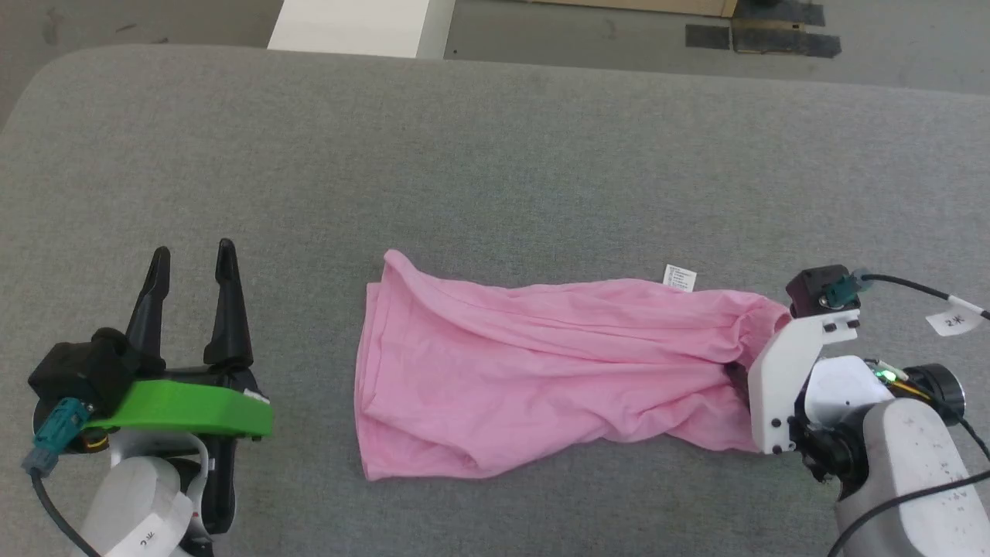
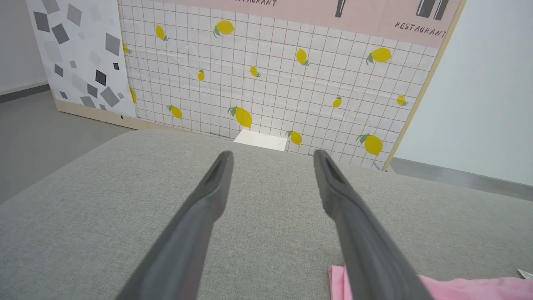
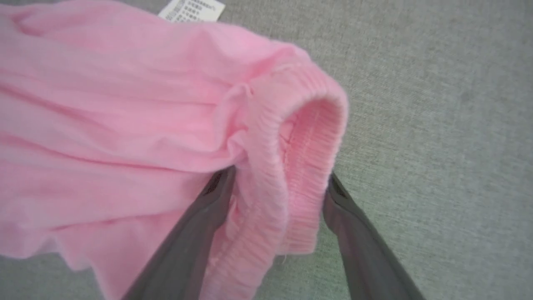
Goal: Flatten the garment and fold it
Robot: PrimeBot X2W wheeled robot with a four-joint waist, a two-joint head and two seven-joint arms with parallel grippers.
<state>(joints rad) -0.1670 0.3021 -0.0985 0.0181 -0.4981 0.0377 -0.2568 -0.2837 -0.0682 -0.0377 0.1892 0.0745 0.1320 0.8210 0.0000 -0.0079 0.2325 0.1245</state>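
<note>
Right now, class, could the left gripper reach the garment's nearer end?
Probably yes: the left gripper is open, and just plain grey surface lies between it and the garment.

Pink garment (image 1: 541,363) on grey cushion (image 1: 495,155)

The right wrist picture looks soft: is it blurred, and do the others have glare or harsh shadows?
Right wrist view: the garment sits close to the lens and is slightly soft, and the print on the label is unreadable. Left wrist view: the left gripper blurs towards the bottom edge, while the lemon wall stays sharp. Head view: even light, faint shadows, no glare.
</note>
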